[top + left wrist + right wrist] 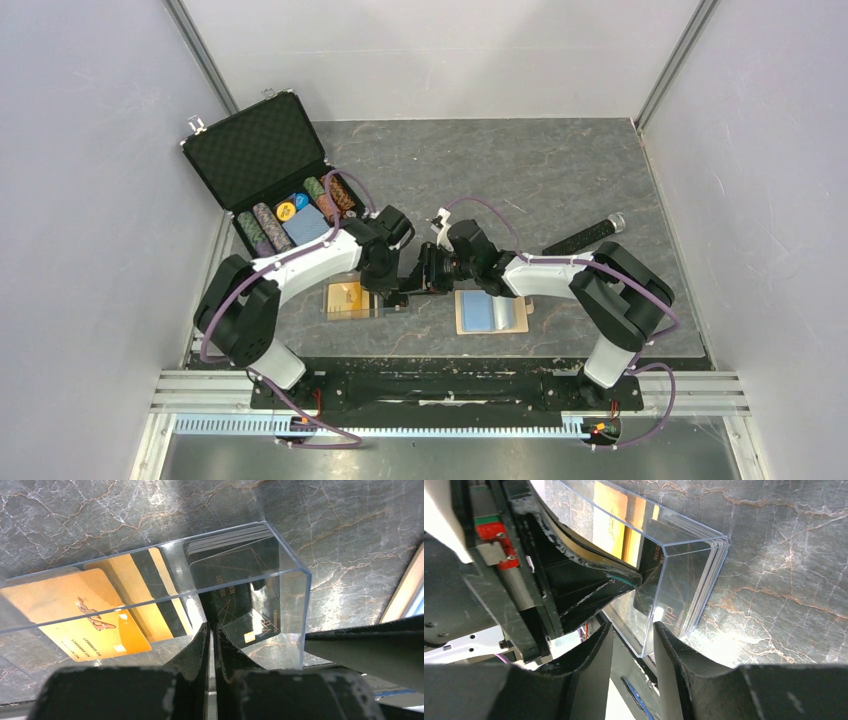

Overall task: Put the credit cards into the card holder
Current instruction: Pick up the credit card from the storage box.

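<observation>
An open black case (262, 150) is set at the far left of the surface (560, 170), its lid lined with foam and its tray filled with chips (265, 228) and a blue deck (305, 225). A black rod (583, 238) with a silvery tip is laid to the right, well apart from everything else.

The cards are enclosed by a clear box (355, 300), whose open top lets the left arm reach in over them. The orange card (75, 612) is seen in its left part. The black cards (230, 550) are stacked against the far wall at its right end, with one tilted off the stack. The holder (490, 312) is spread open just right of the box, blue pockets upward.

The left end effector (211, 627) is clenched almost fully in the box's open top, above the black cards — whether a card is pinched cannot be told. The right end effector (632, 626) is partly released, with the box's end corner between its fingers; contact cannot be told.

The surface is a dark grey slab veined with pale lines. It is enclosed on three sides by plain pale walls, with metal posts at the far corners — a metal rail is fixed along the near edge.
</observation>
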`<state>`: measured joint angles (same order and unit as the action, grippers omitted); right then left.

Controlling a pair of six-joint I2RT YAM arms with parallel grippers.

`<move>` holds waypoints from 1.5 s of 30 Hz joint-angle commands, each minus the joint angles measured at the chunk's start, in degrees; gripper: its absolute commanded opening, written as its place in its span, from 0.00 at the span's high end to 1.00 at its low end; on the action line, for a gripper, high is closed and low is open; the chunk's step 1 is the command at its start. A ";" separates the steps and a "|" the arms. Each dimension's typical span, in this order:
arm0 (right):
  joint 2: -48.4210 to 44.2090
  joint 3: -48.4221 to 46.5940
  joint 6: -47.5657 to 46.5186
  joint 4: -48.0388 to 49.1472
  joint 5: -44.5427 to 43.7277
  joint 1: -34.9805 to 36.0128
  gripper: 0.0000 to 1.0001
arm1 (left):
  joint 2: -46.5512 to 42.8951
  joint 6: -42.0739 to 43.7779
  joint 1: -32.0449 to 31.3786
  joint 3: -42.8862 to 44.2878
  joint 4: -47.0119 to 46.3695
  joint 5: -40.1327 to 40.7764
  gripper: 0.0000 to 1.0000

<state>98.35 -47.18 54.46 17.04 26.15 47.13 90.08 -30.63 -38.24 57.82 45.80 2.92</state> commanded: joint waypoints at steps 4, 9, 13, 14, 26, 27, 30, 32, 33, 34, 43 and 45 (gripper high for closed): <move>0.45 -1.51 -0.30 1.69 1.18 0.41 0.62 | -5.61 -1.89 -1.40 3.07 -5.13 -5.55 0.91; 0.31 -1.43 -0.31 1.69 1.09 0.32 0.62 | -8.12 -3.54 -1.37 1.02 -7.33 -6.15 0.79; 0.17 -1.32 -0.30 1.69 1.06 0.33 0.62 | -6.94 -3.73 -1.31 -0.31 -8.08 -6.55 0.74; 0.10 -1.25 -0.31 1.75 1.03 0.29 0.62 | -6.57 -3.82 -1.36 -0.57 -8.36 -6.78 0.73; -1.22 -0.85 -0.84 1.28 0.77 -0.29 0.62 | -7.96 -6.37 -0.81 -3.51 -12.01 -7.36 0.98; -1.54 -0.94 -1.12 0.93 0.58 -0.37 0.62 | -8.84 -6.55 -0.79 -3.35 -11.69 -6.70 0.98; -2.83 -1.80 -2.17 -0.90 -0.08 -0.53 0.61 | -12.25 -6.80 -0.65 -2.49 -10.38 -4.70 0.98; -3.71 -2.61 -3.33 -2.51 -0.63 -0.67 0.51 | -14.99 -7.17 -0.61 -1.88 -9.26 -3.40 0.98; -4.25 -3.10 -3.74 -3.37 -0.95 -0.78 0.48 | -16.51 -7.36 -0.61 -1.63 -8.81 -3.15 0.98; -4.92 -3.46 -4.28 -4.16 -1.18 -0.94 0.44 | -18.22 -7.71 -0.55 -1.57 -8.43 -3.14 0.98; -14.09 0.19 -5.51 1.19 4.68 -6.70 0.14 | -33.17 -10.47 0.18 -5.21 -10.86 -4.68 0.98; -16.88 2.96 -3.88 5.06 7.42 -9.12 0.10 | -36.63 -11.38 0.36 -7.05 -13.06 -6.19 0.98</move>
<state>87.44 -47.46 49.91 13.89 28.29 41.85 58.94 -38.20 -38.30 53.82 37.43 -0.58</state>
